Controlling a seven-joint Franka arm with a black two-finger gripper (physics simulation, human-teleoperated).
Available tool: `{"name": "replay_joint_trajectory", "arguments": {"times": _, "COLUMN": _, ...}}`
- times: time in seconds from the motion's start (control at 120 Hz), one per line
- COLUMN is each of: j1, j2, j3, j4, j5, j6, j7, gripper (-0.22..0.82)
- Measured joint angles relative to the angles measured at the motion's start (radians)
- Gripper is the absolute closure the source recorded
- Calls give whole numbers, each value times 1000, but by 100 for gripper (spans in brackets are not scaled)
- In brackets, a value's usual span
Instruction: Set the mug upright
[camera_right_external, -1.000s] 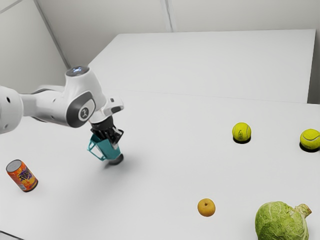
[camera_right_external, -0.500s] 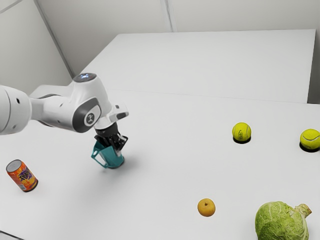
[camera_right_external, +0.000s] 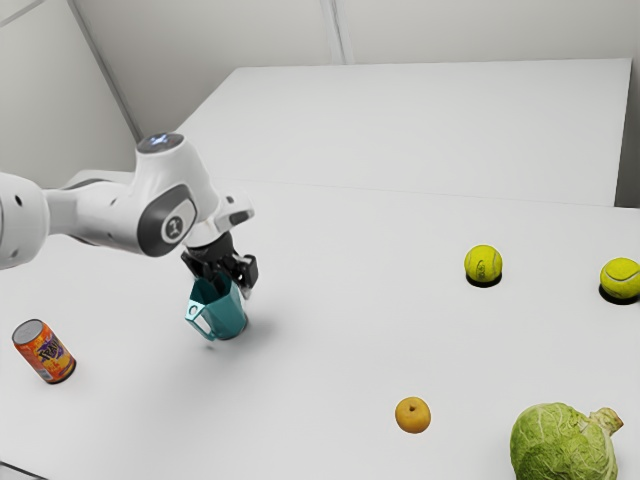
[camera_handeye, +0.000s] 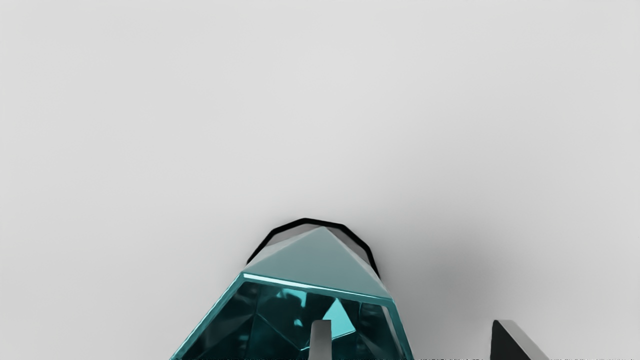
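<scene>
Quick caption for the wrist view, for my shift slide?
Open black two-finger gripper at a glossy, faceted teal mug: one finger over its mouth, the other outside its rim.

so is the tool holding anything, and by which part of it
Nothing is held: the tool is open, one finger at the mouth of the teal mug, the other outside, clear of its wall.

1. In the exterior view, the gripper (camera_right_external: 235, 286) hid part of the teal mug's (camera_right_external: 226, 318) rim.
2. That view's right edge clipped a tennis ball (camera_right_external: 620, 279), its bottom edge the cabbage (camera_right_external: 560, 447), its left edge the arm (camera_right_external: 20, 222).
3. Small print on the soda can (camera_right_external: 45, 352) was unreadable.
4. The wrist view's bottom edge cut off the mug and both fingers.
</scene>
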Motion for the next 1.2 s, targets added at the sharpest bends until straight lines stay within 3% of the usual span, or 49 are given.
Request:
{"name": "replay_joint_trajectory", "arguments": {"times": 0.267, "j1": -24, "j2": -55, "j3": 0, "j4": 1, "j5": -3, "j6": -13, "j7": 4, "gripper": 14}}
{"name": "replay_joint_trajectory", "arguments": {"times": 0.458, "j1": -35, "j2": -87, "j3": -2, "j4": 38, "j5": -10, "j6": -54, "j7": 5, "gripper": 7}}
{"name": "replay_joint_trajectory", "arguments": {"times": 1.2, "j1": -44, "j2": 32, "j3": -30, "j4": 592, "j5": -36, "j6": -613, "j7": 3, "gripper": 2}}
